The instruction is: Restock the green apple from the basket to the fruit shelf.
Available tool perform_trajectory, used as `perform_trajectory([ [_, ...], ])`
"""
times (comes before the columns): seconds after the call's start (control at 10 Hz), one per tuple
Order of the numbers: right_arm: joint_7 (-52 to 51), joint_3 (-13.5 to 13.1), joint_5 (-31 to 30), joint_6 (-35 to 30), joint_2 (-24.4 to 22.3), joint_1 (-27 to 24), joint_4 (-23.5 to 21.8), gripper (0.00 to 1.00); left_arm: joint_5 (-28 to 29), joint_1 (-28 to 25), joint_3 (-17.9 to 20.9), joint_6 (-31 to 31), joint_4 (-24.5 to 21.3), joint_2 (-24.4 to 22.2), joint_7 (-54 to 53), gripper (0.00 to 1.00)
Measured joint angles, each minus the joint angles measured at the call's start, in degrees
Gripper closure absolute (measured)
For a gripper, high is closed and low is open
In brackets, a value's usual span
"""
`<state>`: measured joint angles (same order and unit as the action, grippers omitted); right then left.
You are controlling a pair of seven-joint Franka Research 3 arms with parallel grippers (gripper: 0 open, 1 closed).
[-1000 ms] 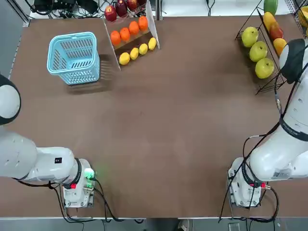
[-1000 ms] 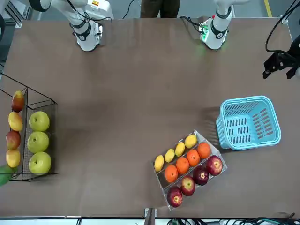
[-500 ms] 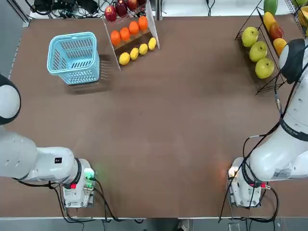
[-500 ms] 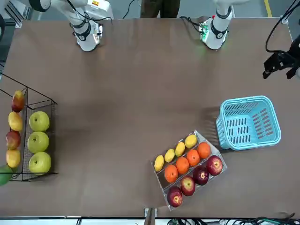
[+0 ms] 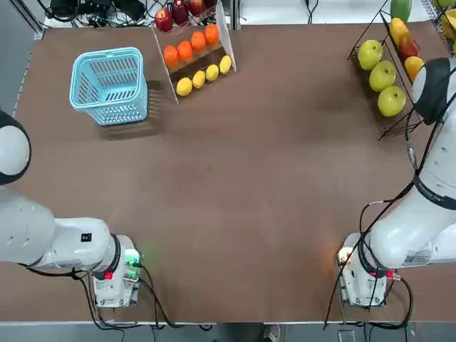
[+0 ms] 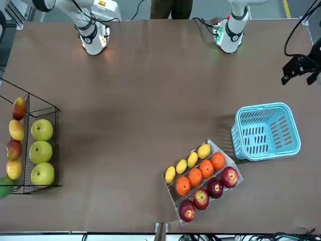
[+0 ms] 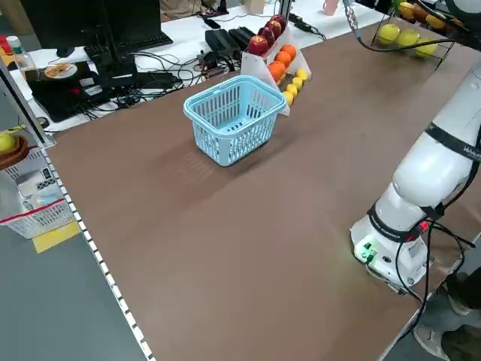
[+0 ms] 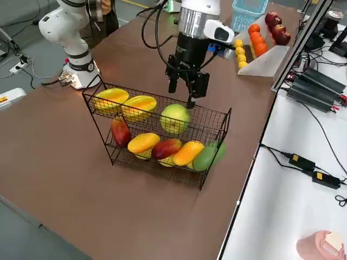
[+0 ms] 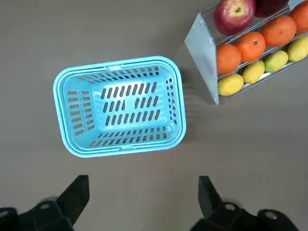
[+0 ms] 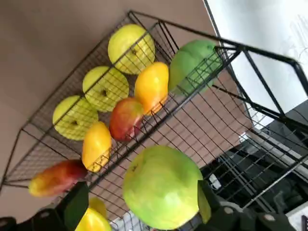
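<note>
The green apple (image 10: 161,186) lies on the upper tier of the black wire fruit shelf (image 8: 217,116), between the spread fingers of my right gripper (image 8: 182,96), which hangs open just above the apple (image 8: 175,119). Three more yellow-green apples (image 5: 382,75) sit in the shelf's lower tier. The light blue basket (image 9: 118,65) stands with nothing in it at the far left of the table. My left gripper (image 9: 143,182) hovers open beside the basket (image 6: 266,108), holding nothing. In the top view the right arm covers part of the upper tier.
A white-sided slanted stand (image 5: 224,35) with red apples, oranges and lemons stands beside the basket (image 5: 107,53). Mangoes and other fruit (image 8: 143,142) fill the shelf's other tiers. A monitor and cables (image 7: 113,45) lie beyond the table's far edge.
A small orange light has come on at the right arm's base. The right gripper has shifted a little and turned; neither the left arm nor any fruit has moved.
</note>
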<state>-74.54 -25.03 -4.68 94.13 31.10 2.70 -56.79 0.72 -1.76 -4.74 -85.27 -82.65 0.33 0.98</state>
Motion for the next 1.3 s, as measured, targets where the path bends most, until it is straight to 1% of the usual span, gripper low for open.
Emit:
perform_trajectory([
  [0.2, 6.0, 0.1, 1.2, -1.2, -0.7, 1.5, 0.1, 0.0, 0.0, 0.0, 0.0, 0.0, 0.0, 0.0, 0.0, 0.0],
  [0.4, 14.9, 0.1, 3.7, -2.7, -1.4, 3.3, 0.2, 0.0, 0.0, 0.0, 0.0, 0.0, 0.0, 0.0, 0.0, 0.0],
  [0.6, 27.6, 0.2, 7.9, -4.1, -2.4, 4.7, 0.2, 0.0, 0.0, 0.0, 0.0, 0.0, 0.0, 0.0, 0.0, 0.0],
  [0.9, 47.7, 0.8, 12.0, -8.7, -3.9, 6.5, 0.2, 0.0, 0.0, 0.0, 0.0, 0.0, 0.0, 0.0, 0.0, 0.0],
  [1.0, 52.6, 1.4, 12.7, -9.7, -4.3, 6.6, -0.3, 0.0, 0.0, 0.0, 0.0, 0.0, 0.0, 0.0, 0.0, 0.0],
  [1.1, 57.3, 2.7, 12.9, -10.1, -5.5, 6.5, -2.1, 0.0, 0.0, 0.0, 0.0, 0.0, 0.0, 0.0, 0.0, 0.0],
  [1.3, 67.7, 6.1, 12.9, -10.9, -8.8, 6.3, -6.5, 0.0, 0.0, 0.0, 0.0, 0.0, 0.0, 0.0, 0.0, 0.0],
])
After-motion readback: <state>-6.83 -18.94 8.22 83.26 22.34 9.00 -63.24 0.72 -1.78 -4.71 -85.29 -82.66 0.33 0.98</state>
